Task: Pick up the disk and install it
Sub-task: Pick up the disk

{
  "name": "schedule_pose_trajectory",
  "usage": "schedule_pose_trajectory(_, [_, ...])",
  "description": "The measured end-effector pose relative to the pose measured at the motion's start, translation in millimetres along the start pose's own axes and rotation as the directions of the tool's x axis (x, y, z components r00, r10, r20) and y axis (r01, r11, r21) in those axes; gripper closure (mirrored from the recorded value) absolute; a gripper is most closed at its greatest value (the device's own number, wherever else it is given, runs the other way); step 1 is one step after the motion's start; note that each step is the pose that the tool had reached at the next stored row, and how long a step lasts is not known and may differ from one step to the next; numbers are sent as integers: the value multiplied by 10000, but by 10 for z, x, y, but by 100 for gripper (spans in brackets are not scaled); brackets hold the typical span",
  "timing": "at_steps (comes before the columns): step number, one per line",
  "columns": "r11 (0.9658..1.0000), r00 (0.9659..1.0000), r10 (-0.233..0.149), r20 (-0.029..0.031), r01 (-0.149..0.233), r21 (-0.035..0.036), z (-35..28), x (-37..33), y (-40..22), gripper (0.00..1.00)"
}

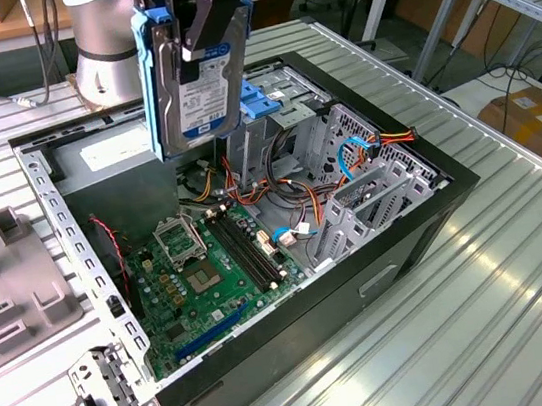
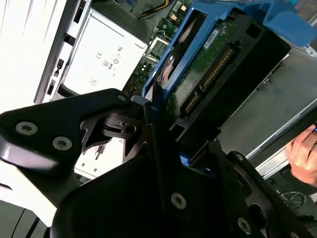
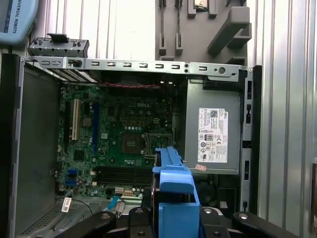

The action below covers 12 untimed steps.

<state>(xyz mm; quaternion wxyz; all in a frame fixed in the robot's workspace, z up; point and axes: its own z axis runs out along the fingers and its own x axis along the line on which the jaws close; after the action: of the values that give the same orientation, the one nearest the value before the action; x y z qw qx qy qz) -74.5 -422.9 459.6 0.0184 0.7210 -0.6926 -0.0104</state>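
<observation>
Exterior view: you have the power supply (image 1: 112, 150) at the exterior view's left of the open case (image 1: 397, 236). Above it hangs the disk (image 1: 189, 88), upright, long axis vertical, your hand (image 1: 196, 17) clamped on its upper end, with the blue-capped cage (image 1: 261, 98) just beside it toward the exterior view's right. Disk label is white-and-blue print facing this camera; the power supply has a white sticker.

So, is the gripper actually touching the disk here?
Touching. In the exterior view the gripper is clamped over the top edge of the disk, which hangs upright above the open computer case.
</observation>
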Motion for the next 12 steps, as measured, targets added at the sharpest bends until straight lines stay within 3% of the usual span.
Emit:
schedule_pose_trajectory(7, [10000, 10000, 0, 0, 0, -2, 0, 61, -56, 64])
schedule_pose_trajectory(9, [10000, 10000, 1, -1, -1, -5, 0, 116, -107, 64])
schedule_pose_trajectory(12, [10000, 10000, 1, 0, -1, -5, 0, 136, -129, 64])
